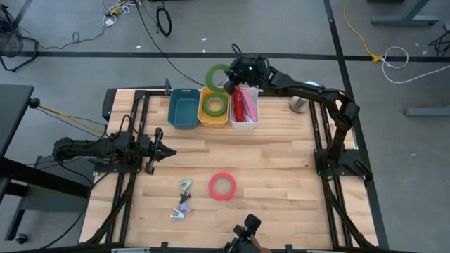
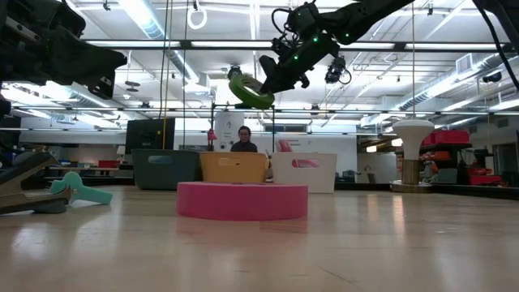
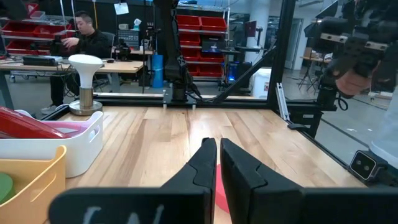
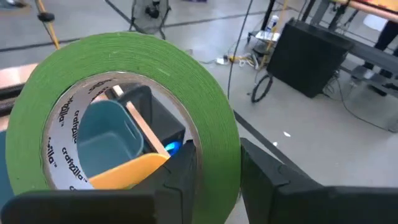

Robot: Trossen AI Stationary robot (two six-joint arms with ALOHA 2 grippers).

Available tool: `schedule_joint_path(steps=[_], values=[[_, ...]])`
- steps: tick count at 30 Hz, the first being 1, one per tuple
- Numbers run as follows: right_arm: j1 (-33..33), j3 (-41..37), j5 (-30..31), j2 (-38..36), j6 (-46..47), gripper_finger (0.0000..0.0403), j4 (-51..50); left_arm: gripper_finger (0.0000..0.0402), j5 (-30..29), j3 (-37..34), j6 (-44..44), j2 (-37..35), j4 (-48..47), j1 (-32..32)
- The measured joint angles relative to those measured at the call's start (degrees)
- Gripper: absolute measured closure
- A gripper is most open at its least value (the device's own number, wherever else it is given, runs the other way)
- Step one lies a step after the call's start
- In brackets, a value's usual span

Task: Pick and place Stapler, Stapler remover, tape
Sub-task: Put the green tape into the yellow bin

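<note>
Green tape, a light, stiff ring, hangs in the air above the yellow bin at the worktop's far edge. My right fingers clench its band, one inside the hole, one outside. My left gripper hovers still, fingers pressed together, empty.

Both arms are dark, jointed and slender; the right claw carries a small green light, with blunt black fingers.

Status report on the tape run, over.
Right gripper shut on green tape, airborne above yellow bin. Left gripper shut, idle over table's left side. Another green roll already inside that bin.
</note>
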Motion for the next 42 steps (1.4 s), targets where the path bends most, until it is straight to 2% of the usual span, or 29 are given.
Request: schedule_joint_path(steps=[10, 22, 36, 42], values=[[-0.9, 0.1, -4.8, 1.8, -0.1, 0.0303, 3.1, 0.0376, 0.0, 0.0, 0.0, 0.0, 0.0, 0.0], [-0.9, 0.1, -10.4, 9.5, -0.1, 0.0307, 3.5, 0.0376, 0.4, 0.0, 0.0, 0.0, 0.0, 0.0], [-0.7, 0.0, -9.4, 11.7, 0.3, 0.0308, -3.8, 0.0376, 0.4, 0.0, 0.0, 0.0, 0.0, 0.0], [-0.7, 0.0, -9.3, 11.7, 0.3, 0.0306, -3.8, 0.0376, 0.4, 0.0, 0.0, 0.0, 0.0, 0.0]])
